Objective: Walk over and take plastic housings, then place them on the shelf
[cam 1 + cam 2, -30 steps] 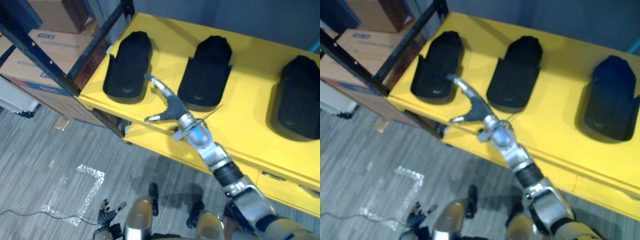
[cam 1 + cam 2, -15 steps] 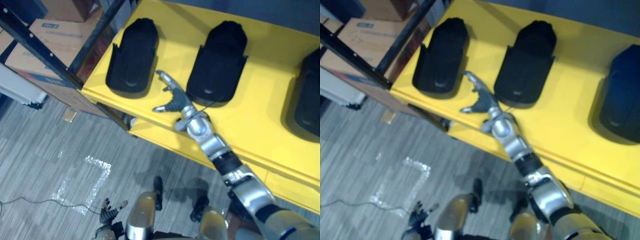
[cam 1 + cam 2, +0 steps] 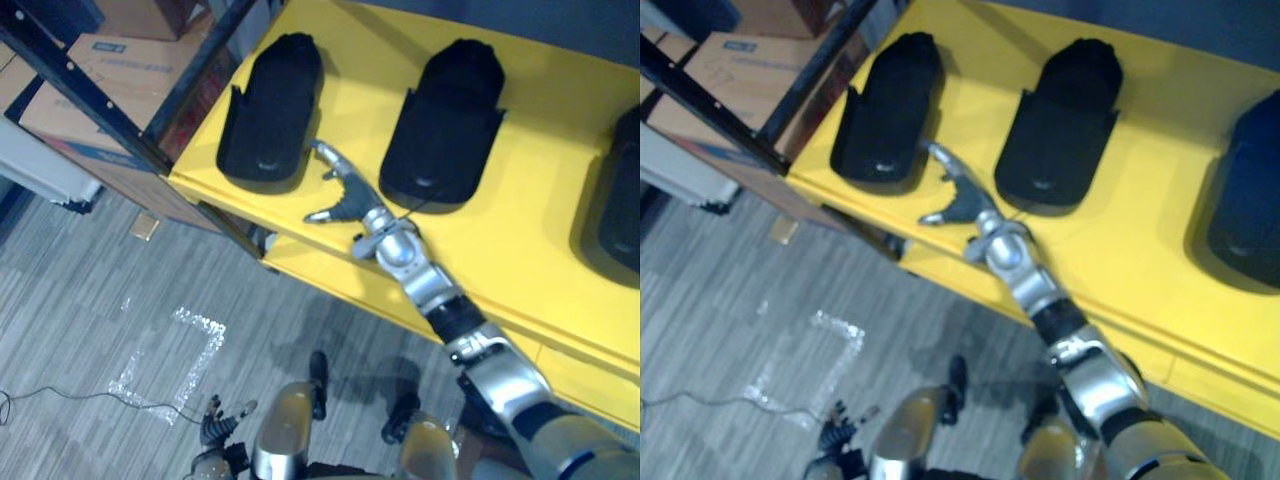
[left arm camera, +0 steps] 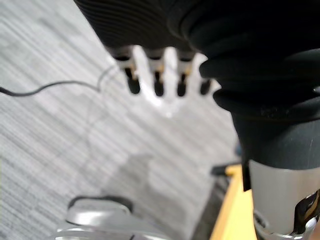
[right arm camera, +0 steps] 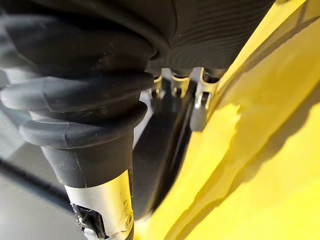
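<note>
Black round-topped plastic housings (image 3: 268, 115) on yellow shelf (image 3: 530, 240)

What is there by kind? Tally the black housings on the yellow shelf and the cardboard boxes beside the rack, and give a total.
Black plastic housings: 3
Cardboard boxes: 3
Total: 6
</note>
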Available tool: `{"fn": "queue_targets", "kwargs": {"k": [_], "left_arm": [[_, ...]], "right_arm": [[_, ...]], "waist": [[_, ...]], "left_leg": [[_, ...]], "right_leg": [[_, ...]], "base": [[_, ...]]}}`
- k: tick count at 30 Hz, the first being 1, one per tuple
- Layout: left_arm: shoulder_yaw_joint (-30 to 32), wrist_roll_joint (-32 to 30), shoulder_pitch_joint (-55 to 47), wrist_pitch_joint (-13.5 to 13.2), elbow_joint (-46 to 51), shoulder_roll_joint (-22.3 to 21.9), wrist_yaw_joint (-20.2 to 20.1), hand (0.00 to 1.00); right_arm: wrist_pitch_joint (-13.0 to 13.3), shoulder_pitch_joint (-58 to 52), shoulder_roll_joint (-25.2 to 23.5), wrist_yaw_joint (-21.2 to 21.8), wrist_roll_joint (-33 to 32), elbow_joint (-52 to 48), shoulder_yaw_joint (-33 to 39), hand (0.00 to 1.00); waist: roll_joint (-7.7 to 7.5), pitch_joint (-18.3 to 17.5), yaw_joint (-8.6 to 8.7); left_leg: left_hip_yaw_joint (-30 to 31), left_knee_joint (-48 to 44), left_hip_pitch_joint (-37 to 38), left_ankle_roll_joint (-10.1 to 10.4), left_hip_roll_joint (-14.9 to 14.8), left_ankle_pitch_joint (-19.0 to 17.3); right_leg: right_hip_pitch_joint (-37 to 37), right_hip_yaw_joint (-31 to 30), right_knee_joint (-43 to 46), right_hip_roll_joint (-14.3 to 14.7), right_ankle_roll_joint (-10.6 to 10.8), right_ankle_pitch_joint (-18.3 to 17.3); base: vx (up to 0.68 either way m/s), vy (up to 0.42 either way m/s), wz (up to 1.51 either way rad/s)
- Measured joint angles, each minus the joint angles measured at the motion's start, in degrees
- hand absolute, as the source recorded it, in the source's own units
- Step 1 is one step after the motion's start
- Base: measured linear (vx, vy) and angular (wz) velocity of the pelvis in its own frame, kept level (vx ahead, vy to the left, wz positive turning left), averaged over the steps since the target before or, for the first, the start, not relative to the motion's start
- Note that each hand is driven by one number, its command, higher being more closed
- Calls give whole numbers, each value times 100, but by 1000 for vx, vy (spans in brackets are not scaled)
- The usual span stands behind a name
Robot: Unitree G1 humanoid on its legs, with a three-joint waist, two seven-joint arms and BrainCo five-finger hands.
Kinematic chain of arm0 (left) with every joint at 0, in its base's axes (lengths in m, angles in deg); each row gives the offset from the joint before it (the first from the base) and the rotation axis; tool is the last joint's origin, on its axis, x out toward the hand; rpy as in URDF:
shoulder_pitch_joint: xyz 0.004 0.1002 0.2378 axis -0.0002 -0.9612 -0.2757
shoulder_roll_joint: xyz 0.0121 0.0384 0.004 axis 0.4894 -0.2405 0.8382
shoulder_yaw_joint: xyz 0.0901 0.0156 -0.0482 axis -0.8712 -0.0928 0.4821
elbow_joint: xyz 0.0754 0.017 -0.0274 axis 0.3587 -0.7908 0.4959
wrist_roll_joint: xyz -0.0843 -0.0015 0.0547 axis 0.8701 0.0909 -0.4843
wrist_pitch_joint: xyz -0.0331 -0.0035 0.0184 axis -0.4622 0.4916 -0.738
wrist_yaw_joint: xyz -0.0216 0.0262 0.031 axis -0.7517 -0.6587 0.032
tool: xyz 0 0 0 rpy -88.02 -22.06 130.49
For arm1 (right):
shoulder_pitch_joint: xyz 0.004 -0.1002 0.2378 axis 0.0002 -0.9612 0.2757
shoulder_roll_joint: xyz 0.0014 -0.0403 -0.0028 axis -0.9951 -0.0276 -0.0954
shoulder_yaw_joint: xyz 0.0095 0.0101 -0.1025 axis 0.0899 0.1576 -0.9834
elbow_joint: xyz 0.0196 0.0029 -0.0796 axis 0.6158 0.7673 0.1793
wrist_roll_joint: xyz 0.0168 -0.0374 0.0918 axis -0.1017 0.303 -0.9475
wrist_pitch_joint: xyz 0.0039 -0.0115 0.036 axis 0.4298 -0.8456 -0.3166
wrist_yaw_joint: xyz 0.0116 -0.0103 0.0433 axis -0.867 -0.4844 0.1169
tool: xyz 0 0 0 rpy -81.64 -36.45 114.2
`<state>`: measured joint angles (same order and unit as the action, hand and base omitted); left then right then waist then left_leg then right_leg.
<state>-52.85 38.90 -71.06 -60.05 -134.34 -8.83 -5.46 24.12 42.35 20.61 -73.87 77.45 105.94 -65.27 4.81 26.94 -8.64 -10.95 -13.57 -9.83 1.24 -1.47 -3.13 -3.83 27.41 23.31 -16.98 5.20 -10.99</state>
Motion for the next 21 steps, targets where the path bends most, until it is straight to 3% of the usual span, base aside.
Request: {"fn": "queue_targets", "kwargs": {"k": [6,12,17,21], "left_arm": [[-189,-1,25,3,9,107,3,0],[-204,-1,30,1,10,114,7,0],[-206,-1,30,-3,9,115,11,0],[-210,-2,30,-9,10,114,13,0]], "right_arm": [[43,-84,-86,358,-59,-206,-425,0],[-27,-196,-318,444,-47,-245,-567,0],[-126,-196,-432,384,32,-266,-584,0],[-322,-195,-548,22,298,-263,-583,0]], "waist": [[0,0,-5],[-2,-1,-17],[-2,-1,-20],[-2,-1,-30]], "left_leg": [[88,-3,7,24,-6,24],[69,4,34,25,-18,24],[57,9,36,38,-53,32],[68,24,37,71,-81,55]], "right_leg": [[83,93,-57,26,1,3],[108,75,-91,46,14,26],[111,60,-132,91,2,54],[112,68,-143,123,-1,56]], "base": [[5,-15,6],[-2,-1,-1],[-3,-2,-1],[0,0,0]]}}
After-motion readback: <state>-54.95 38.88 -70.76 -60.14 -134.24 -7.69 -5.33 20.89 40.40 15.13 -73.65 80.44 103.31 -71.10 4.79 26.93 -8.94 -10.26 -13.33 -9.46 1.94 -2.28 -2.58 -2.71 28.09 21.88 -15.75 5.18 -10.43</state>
